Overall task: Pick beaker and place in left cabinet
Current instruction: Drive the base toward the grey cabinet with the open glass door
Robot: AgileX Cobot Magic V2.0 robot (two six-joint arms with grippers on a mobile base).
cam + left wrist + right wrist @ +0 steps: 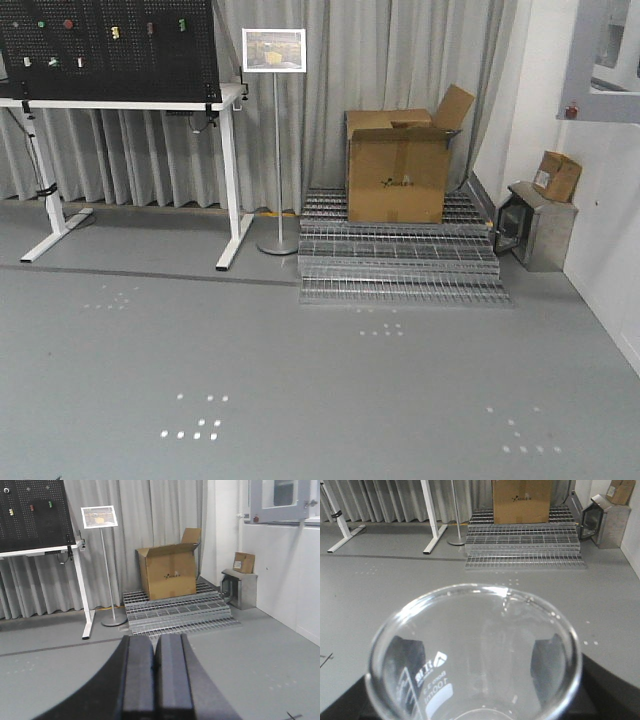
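- The small clear glass beaker with a flared rim point(470, 630) fills the lower part of the right wrist view. It is seen from above its open mouth, and white graduation marks and "100ml" are printed on its wall.
- The right hand point(480, 665) grasps the beaker. Its dark fingers point(410, 652) show through the glass on both sides, pressed against the wall.
- The beaker is held up in the air, with the grey floor point(395, 575) well below and beyond it.
- The left hand point(155, 665) is clenched, its two dark fingers point(137, 675) meeting flat against each other with nothing between them.
- Ahead stands a large brown cardboard box with open flaps point(395, 165). It rests on a stack of grey metal floor gratings point(400, 265) in front of a pale grey curtain point(330, 100).
- Just left of the gratings is a slim metal sign stand with a framed picture on top point(274, 50).
- Further left, a white-framed bench point(120, 103) carries a black pegboard with small coloured parts point(110, 45).
- Right of the gratings, against the white wall, sits an open steel box point(540, 225). A small brown carton point(557, 175) lies tilted on top of it.
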